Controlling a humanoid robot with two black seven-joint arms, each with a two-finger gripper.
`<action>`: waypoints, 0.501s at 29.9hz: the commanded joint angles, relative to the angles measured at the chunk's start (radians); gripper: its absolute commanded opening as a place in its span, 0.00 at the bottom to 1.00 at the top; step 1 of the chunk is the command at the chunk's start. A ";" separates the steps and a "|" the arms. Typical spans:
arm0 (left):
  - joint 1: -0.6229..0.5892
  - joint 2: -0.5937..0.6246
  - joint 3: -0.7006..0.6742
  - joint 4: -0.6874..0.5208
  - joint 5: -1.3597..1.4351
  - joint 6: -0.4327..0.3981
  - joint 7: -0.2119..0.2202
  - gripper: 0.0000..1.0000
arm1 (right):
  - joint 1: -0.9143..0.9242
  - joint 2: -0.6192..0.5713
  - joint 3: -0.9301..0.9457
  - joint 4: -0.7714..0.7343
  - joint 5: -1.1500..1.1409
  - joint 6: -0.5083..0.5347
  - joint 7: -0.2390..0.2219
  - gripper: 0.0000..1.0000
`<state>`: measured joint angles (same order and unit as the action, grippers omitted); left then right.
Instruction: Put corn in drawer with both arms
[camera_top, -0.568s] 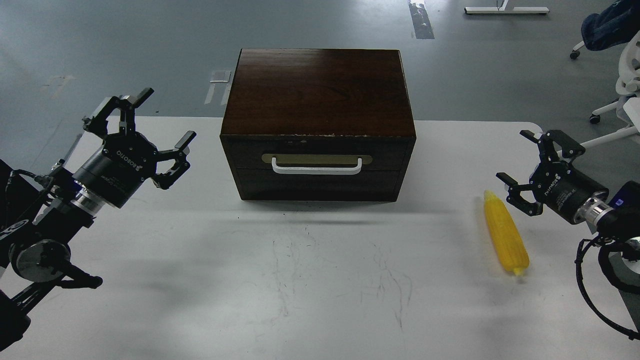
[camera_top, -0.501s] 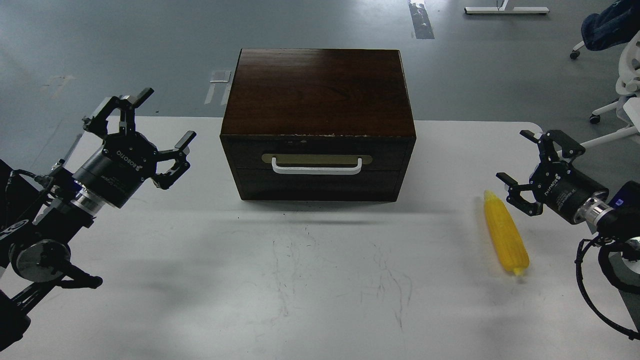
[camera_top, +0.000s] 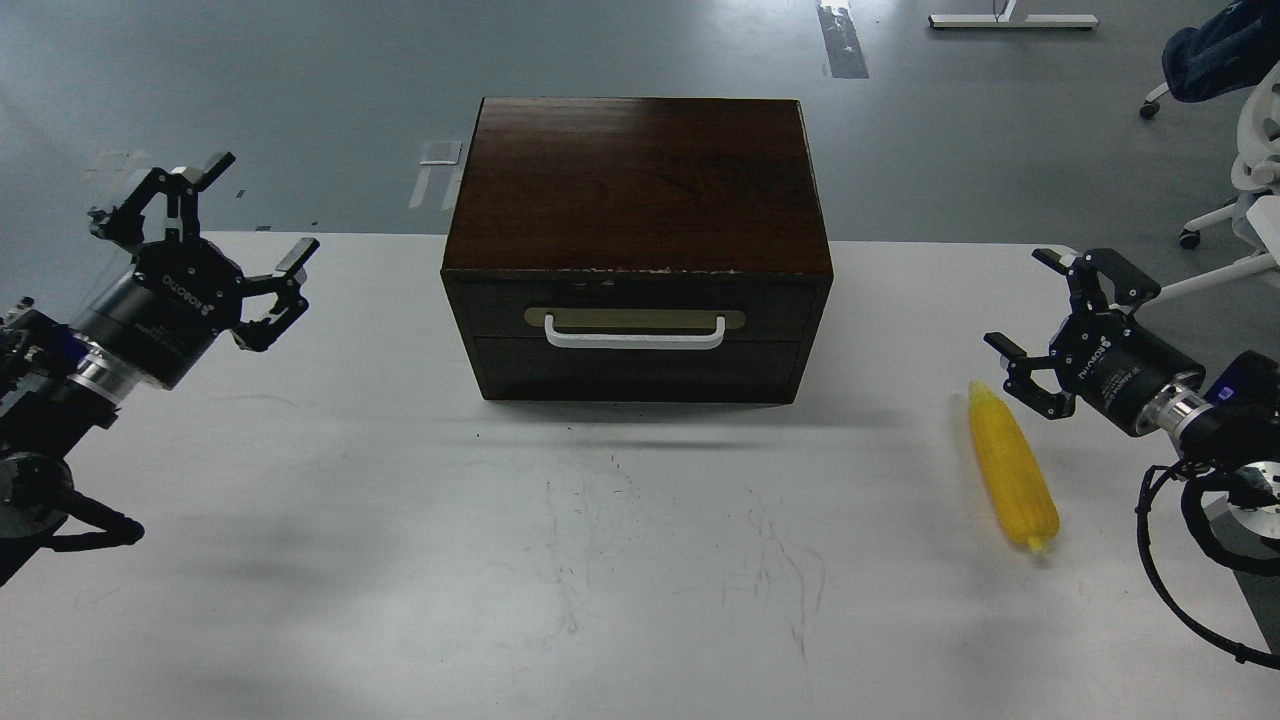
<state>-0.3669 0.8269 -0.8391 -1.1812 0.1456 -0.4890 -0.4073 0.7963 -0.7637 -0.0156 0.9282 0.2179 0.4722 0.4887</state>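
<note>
A bright yellow corn cob (camera_top: 1012, 469) lies on the white table (camera_top: 600, 560) at the right, its thin tip pointing away from me. A dark brown wooden box (camera_top: 638, 190) stands at the middle back; its drawer (camera_top: 636, 318) is closed, with a white bar handle (camera_top: 635, 333) on a beige plate. My left gripper (camera_top: 235, 235) is open and empty, held above the table far left of the box. My right gripper (camera_top: 1030, 315) is open and empty, just up and right of the corn's tip, apart from it.
The table's far edge runs behind the box, with grey floor beyond. White office chairs (camera_top: 1250, 150) stand at the far right past the table's corner. Faint scratches mark the table's middle front.
</note>
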 joint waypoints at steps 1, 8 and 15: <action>-0.030 0.041 0.000 0.029 0.003 0.000 0.007 0.98 | 0.000 0.001 0.002 0.000 0.000 -0.003 0.000 1.00; -0.115 0.067 0.000 -0.024 0.052 0.000 -0.008 0.98 | -0.005 0.000 0.003 -0.005 0.000 0.002 0.000 1.00; -0.274 0.101 -0.008 -0.302 0.548 0.000 -0.081 0.98 | -0.008 -0.011 0.003 -0.003 0.000 0.003 0.000 1.00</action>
<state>-0.5531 0.9298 -0.8517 -1.3828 0.4813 -0.4890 -0.4746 0.7885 -0.7718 -0.0120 0.9274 0.2177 0.4763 0.4887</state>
